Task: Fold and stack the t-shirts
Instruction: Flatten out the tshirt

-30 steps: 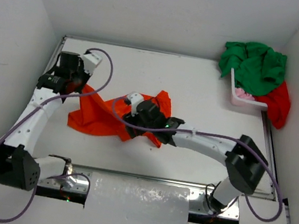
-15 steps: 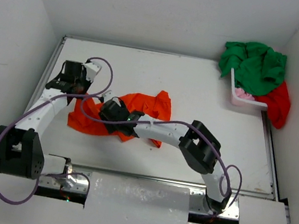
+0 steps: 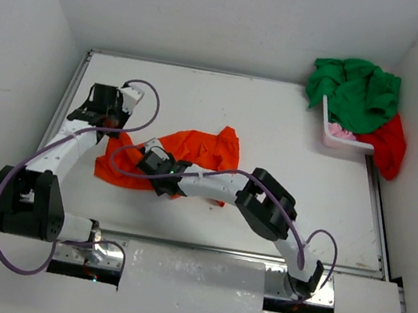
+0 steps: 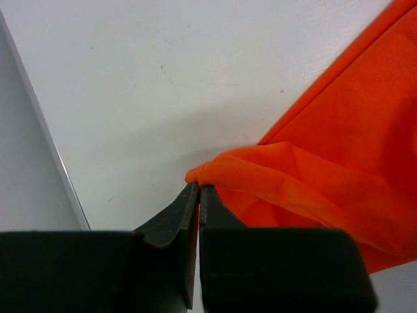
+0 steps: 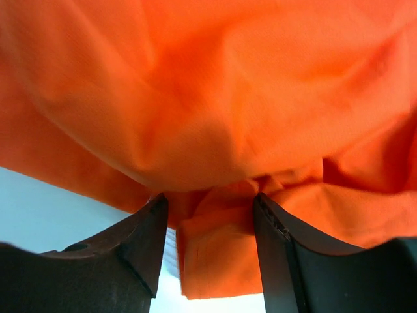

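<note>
My left gripper point(image 4: 198, 190) is closed on the orange t-shirt point(image 4: 326, 156) at its ten o'clock corner, I think to anchor it. The right gripper point(image 5: 208, 208) stands half open over a fold, gripping nothing yet.

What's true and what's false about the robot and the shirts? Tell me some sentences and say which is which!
1. The left end effector is pinching a corner of the orange shirt. True.
2. The orange shirt is neatly folded. False: it lies crumpled on the table.
3. The right end effector has its fingers apart with orange cloth between them. True.
4. The green shirt lies flat in the middle of the table. False: it is heaped over the basket in the far right corner.
5. The red shirt hangs from the left arm. False: it sits beside the basket.
</note>
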`<action>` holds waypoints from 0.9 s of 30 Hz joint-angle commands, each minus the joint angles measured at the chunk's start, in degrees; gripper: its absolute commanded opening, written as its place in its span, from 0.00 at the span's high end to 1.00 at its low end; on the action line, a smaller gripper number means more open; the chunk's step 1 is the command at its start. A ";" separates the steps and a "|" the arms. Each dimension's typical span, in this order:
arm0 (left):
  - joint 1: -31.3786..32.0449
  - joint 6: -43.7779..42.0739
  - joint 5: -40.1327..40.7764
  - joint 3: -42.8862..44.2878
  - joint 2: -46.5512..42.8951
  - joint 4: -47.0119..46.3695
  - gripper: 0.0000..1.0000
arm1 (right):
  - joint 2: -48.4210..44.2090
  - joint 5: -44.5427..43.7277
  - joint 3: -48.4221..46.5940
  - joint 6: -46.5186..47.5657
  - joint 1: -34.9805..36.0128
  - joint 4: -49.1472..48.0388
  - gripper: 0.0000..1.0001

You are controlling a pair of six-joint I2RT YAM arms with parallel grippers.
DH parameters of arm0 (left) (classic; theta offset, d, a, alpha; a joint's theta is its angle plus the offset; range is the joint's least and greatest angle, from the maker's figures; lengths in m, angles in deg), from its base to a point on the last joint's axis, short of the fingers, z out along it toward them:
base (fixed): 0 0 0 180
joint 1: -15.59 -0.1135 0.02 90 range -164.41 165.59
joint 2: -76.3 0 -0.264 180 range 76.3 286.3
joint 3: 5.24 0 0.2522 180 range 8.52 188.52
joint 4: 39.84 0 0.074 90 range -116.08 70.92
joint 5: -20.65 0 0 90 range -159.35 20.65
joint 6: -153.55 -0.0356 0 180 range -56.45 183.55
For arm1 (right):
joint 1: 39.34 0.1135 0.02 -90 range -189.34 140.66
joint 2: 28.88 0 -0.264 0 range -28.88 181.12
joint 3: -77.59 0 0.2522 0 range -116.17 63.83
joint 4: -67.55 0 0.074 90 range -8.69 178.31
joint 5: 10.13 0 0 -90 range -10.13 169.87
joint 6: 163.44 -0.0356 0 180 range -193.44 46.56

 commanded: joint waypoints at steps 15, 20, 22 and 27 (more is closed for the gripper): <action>0.05 -0.92 -1.45 2.23 -0.86 -1.37 1.00 | -11.32 -3.17 9.01 -0.58 0.38 -1.10 0.91; 0.05 -1.10 -1.36 2.58 -0.86 -1.28 1.00 | -15.46 1.57 13.49 -0.58 -0.41 -3.83 1.00; 0.05 -1.27 -1.18 2.66 -0.95 -1.02 1.00 | -18.27 4.47 15.86 -1.37 -1.29 -4.44 1.00; 0.05 -1.80 -0.39 3.54 -1.83 0.21 1.00 | -29.68 10.28 24.47 -3.04 -8.13 -7.69 1.00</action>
